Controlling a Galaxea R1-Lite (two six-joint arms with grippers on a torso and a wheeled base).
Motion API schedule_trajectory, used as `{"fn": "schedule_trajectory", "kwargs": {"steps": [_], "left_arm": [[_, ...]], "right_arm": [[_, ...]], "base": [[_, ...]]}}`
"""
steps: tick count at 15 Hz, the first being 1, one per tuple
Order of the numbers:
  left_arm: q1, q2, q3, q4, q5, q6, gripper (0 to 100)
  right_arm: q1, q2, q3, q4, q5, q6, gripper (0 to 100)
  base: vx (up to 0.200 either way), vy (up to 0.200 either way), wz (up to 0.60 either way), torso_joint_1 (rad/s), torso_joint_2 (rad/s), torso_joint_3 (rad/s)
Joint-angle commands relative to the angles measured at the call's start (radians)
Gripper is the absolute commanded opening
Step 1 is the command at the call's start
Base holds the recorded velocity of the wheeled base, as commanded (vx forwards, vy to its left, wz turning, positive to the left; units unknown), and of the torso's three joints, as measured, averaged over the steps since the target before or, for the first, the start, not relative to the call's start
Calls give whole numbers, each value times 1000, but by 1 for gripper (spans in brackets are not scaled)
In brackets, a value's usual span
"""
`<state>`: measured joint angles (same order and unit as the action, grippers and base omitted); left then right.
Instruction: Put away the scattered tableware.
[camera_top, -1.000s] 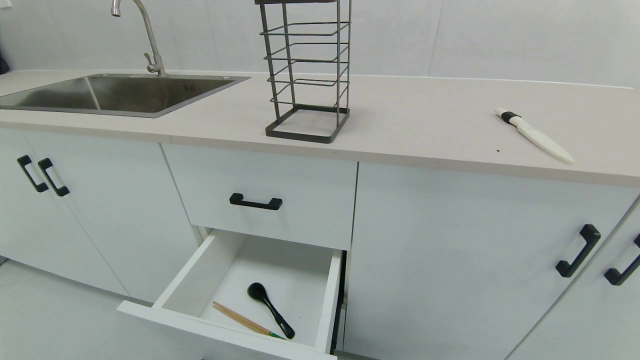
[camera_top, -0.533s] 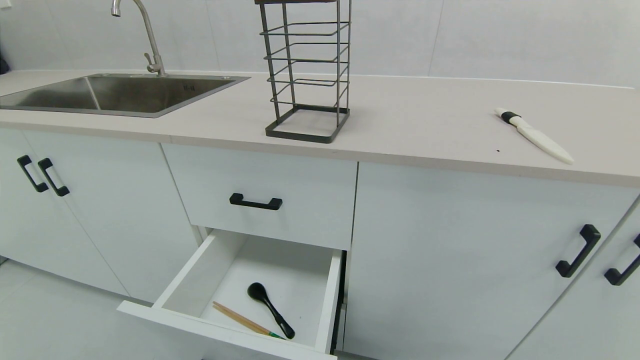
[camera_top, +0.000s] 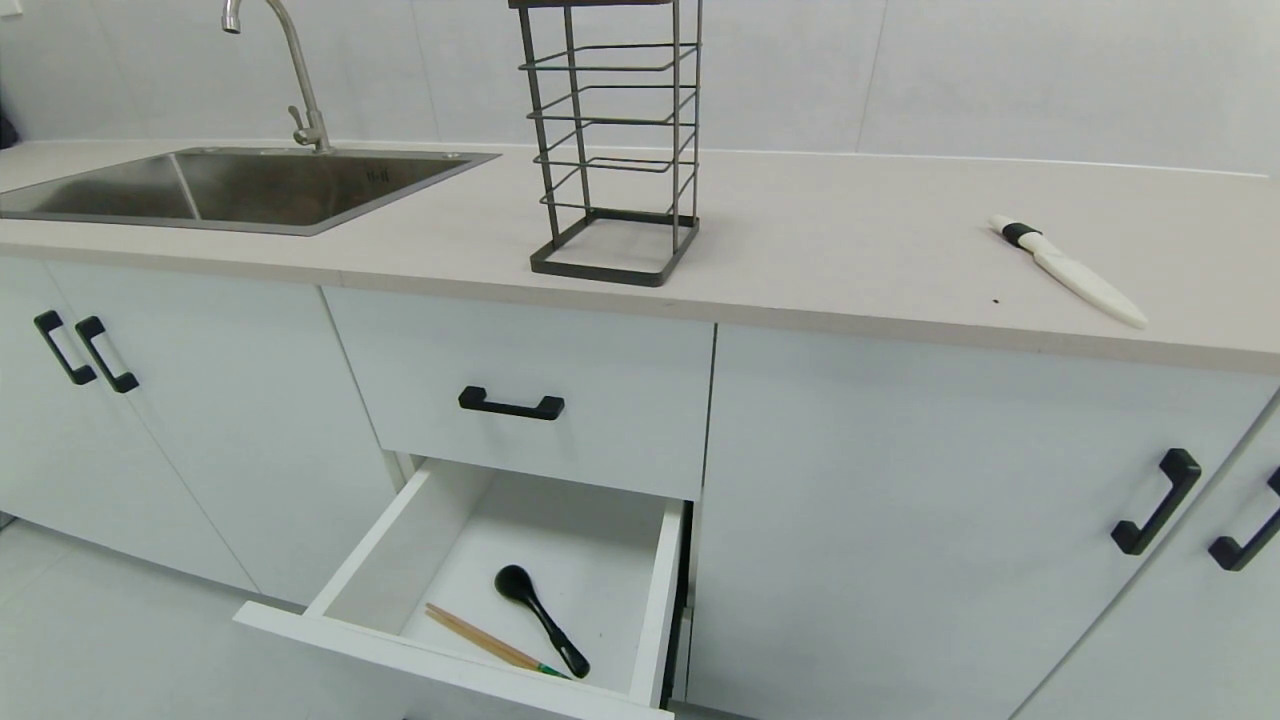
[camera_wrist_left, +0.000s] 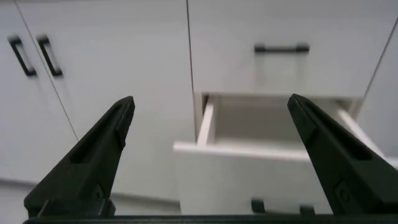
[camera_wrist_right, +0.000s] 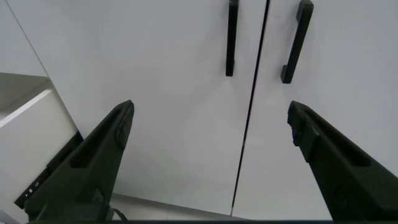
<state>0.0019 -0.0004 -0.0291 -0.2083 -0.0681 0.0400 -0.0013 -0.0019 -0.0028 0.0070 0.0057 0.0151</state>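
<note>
A white knife with a black band (camera_top: 1068, 271) lies on the countertop (camera_top: 850, 240) at the right. The lower drawer (camera_top: 480, 590) stands pulled out; inside it lie a black spoon (camera_top: 541, 619) and a pair of wooden chopsticks (camera_top: 484, 640). My left gripper (camera_wrist_left: 210, 109) is open, low in front of the cabinets and facing the open drawer (camera_wrist_left: 261, 143). My right gripper (camera_wrist_right: 210, 112) is open too, facing the white cabinet doors with black handles (camera_wrist_right: 231, 37).
A dark wire rack (camera_top: 612, 140) stands on the countertop above the drawers. The steel sink (camera_top: 240, 185) with its tap (camera_top: 290, 70) is at the left. A shut upper drawer with a black handle (camera_top: 511, 404) sits above the open one.
</note>
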Motion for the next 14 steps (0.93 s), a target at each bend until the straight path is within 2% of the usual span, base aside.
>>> {"fn": "schedule_trajectory", "kwargs": {"steps": [1,2,3,4,6,7,8,10,11,14], "left_arm": [[1,5,-132,-19,-1,3,100],[-2,8,-163,46,-6,1,100],[-11,28,-218,181,-13,-2,100],[-25,65,-245,273,-35,-2,100],[-40,181,-258,385,-93,-3,100],[-42,257,-255,403,-147,-11,100],[-42,352,-252,405,-222,-40,100],[-42,534,-244,402,-328,-92,100],[-43,617,-238,397,-349,-91,100],[-56,793,-206,371,-351,-83,100]], "right_arm": [[0,2,0,-1,0,0,100],[0,2,0,-2,0,0,100],[0,2,0,-1,0,0,100],[0,2,0,-1,0,0,100],[0,2,0,-2,0,0,100],[0,2,0,-1,0,0,100],[0,2,0,-1,0,0,100],[0,2,0,-1,0,0,100],[0,2,0,-1,0,0,100],[0,2,0,-1,0,0,100]], "base": [[0,0,0,0,0,0],[0,0,0,0,0,0],[0,0,0,0,0,0],[0,0,0,0,0,0],[0,0,0,0,0,0],[0,0,0,0,0,0],[0,0,0,0,0,0],[0,0,0,0,0,0],[0,0,0,0,0,0],[0,0,0,0,0,0]]}}
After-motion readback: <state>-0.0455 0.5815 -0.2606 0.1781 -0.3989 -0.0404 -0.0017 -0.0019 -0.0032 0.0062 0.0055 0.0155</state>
